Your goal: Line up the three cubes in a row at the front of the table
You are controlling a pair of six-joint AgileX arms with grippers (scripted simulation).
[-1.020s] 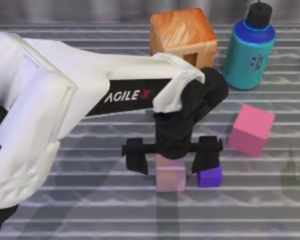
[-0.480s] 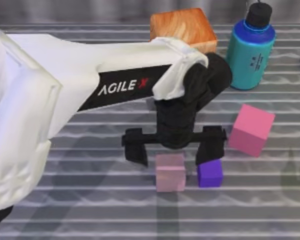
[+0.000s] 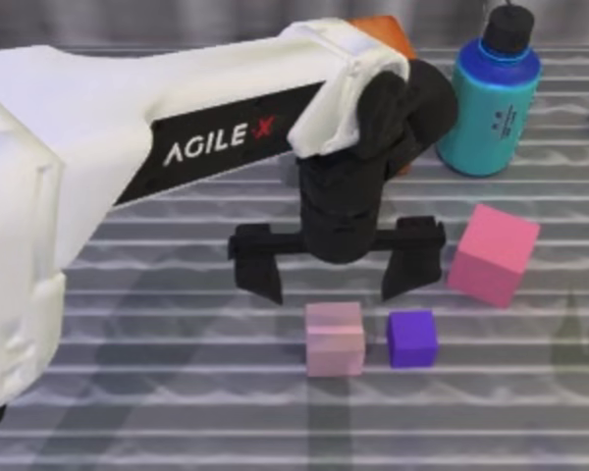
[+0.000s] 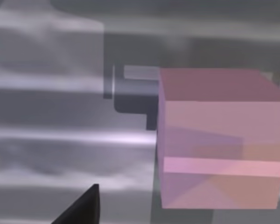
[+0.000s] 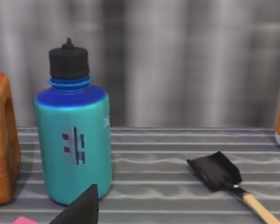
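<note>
Top view: left tool (image 3: pixel 337 273) is hanging with fingers spread wide, gripping nothing, just behind the pale pink cube (image 3: pixel 335 338). Purple cube (image 3: pixel 412 339) is sitting just beside the pale pink one on the striped tabletop (image 3: pixel 177 392); hot pink cube (image 3: pixel 493 254) is lying off the tool's right finger. Teal bottle (image 3: pixel 489 93) and orange block (image 3: pixel 385 34) are standing behind.

Left wrist view: pale pink cube (image 4: pixel 219 140) is sitting ahead of the tool, apart from it.

Right wrist view: right tool's state cannot be told; teal bottle (image 5: pixel 73 135), black spatula (image 5: pixel 224 179).
</note>
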